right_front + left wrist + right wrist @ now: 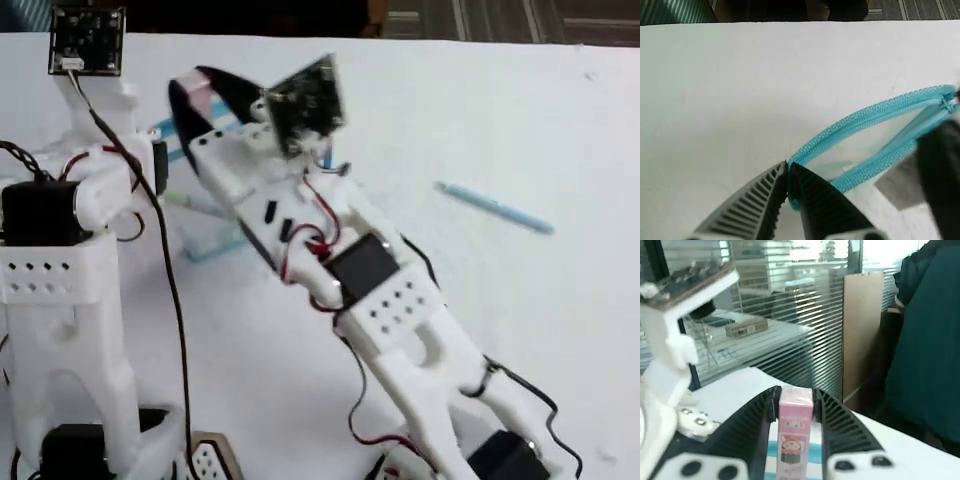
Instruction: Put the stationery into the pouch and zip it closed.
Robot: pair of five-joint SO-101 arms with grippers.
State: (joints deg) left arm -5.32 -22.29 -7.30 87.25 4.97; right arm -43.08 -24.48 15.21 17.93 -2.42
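High view: the right arm (380, 290) lies across the counter (520, 110). The right jaws clamp a pink eraser (197, 100) just above the pouch (205, 235). A blue pen (495, 208) lies well apart from both pairs of jaws.

Left wrist view: the left jaws are pressed together on the end of the pouch (875, 135). Its zipper (860, 117) gapes open beyond their tips.

Right wrist view: the pink eraser (795, 435) stands upright between the right jaws, gripped on both sides.

The right arm (380, 290) lies stretched diagonally forward, the right pincer (796, 392) lifted and clamped on a pink eraser (795, 425). The left arm (60, 270) stands upright (wrist seemingly bent forward), the left pincer (787, 170) closed on the pouch (880, 132) at its end.
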